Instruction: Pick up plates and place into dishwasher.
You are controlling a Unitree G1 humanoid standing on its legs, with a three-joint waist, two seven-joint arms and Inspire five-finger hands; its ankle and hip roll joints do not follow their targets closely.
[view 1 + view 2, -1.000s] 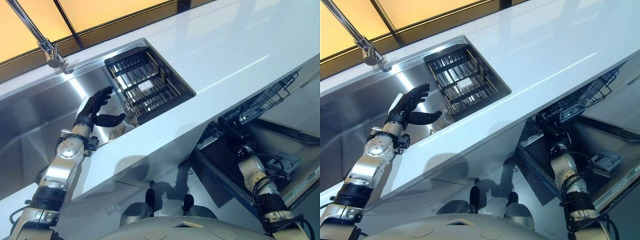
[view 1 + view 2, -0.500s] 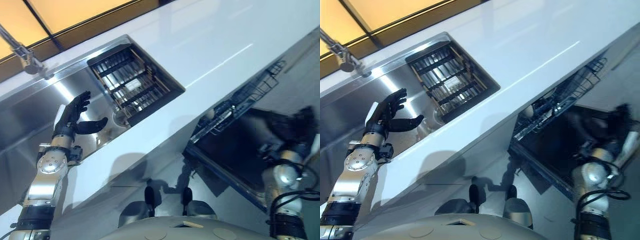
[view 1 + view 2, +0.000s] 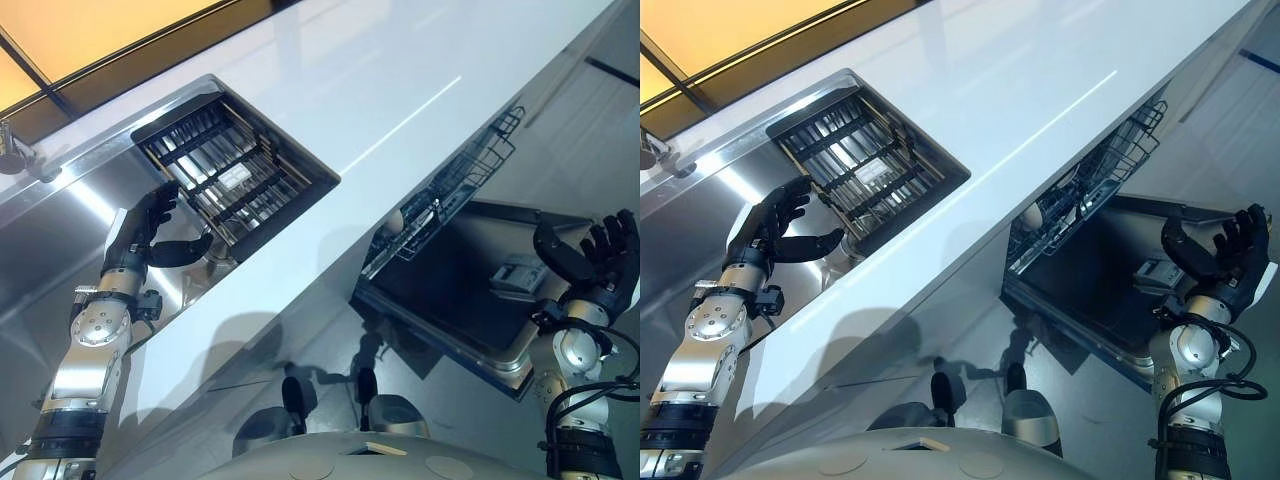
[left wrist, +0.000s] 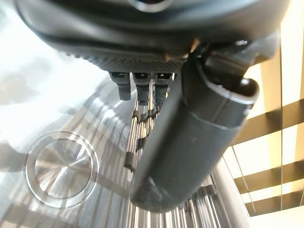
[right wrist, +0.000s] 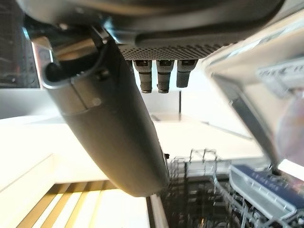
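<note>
Setting: kitchen, domestic in style. Evidence:
- White glossy counter [image 3: 400, 80] running across the view from 8 o'clock to 2 o'clock.
- Stainless steel sink [image 3: 60, 215] set into the counter at 10 o'clock, with a round drain [image 4: 61, 168] in its floor.
- Dark slatted rack [image 3: 225, 175] seated in the sink's right end.
- Tap base [image 3: 12, 160] at the sink's far edge.
- Dishwasher [image 3: 450, 290] under the counter at 4 o'clock, door lowered, wire basket [image 3: 450, 195] drawn out.
- Pale floor [image 3: 460, 400] below.
</note>
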